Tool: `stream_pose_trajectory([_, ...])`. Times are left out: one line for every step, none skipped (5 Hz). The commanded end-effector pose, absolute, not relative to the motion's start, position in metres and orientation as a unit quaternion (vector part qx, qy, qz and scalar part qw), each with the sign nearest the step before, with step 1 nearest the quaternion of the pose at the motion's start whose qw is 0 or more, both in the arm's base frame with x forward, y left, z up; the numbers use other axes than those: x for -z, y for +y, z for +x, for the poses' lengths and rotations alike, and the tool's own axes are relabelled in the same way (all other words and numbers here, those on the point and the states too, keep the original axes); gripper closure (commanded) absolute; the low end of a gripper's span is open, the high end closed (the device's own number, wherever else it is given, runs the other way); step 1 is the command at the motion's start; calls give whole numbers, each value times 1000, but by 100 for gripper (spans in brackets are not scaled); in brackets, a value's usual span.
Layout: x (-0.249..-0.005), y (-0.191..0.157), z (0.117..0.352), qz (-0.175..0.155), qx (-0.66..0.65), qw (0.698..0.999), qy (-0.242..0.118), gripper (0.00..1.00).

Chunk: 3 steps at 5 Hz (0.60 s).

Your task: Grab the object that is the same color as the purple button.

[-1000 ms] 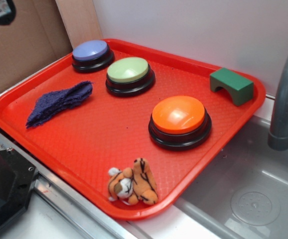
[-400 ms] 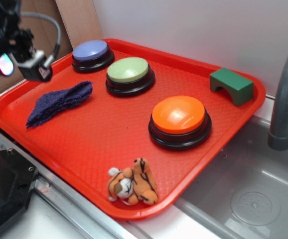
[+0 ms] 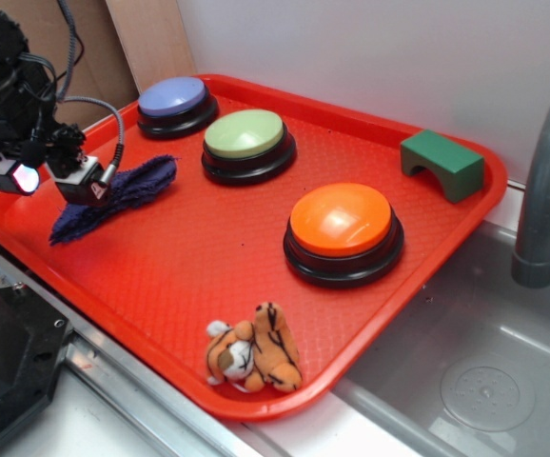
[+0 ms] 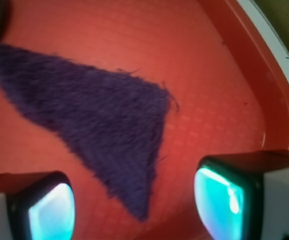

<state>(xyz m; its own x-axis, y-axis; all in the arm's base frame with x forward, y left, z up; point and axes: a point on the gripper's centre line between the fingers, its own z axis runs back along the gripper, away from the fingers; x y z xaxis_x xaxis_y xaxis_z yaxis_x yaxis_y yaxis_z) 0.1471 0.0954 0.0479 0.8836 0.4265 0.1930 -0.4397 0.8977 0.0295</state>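
Approach step: my gripper (image 4: 134, 200), jaws spread, hangs over the purple cloth scrap (image 4: 92, 117); next I descend and pinch it.

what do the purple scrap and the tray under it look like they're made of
The purple scrap looks like fuzzy cloth, maybe fleece or felt: matte nap, stray fibres at its edges. The red tray looks like moulded plastic: a fine raised grid texture, slight sheen, and a smooth raised rim.

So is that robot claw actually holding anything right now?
No, nothing is held. The gripper is open above the purple cloth on the red tray; the cloth's tapered end lies between its fingers, not pinched.
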Motion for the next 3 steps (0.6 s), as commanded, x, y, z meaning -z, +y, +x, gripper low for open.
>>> stream_pose_trajectory([-28, 106, 157, 1, -211, 972, -102, 0])
stream_pose_trajectory([-26, 104, 158, -2, -205, 973, -109, 0])
stream_pose_trajectory([-24, 98, 161, -29, -175, 978, -105, 0])
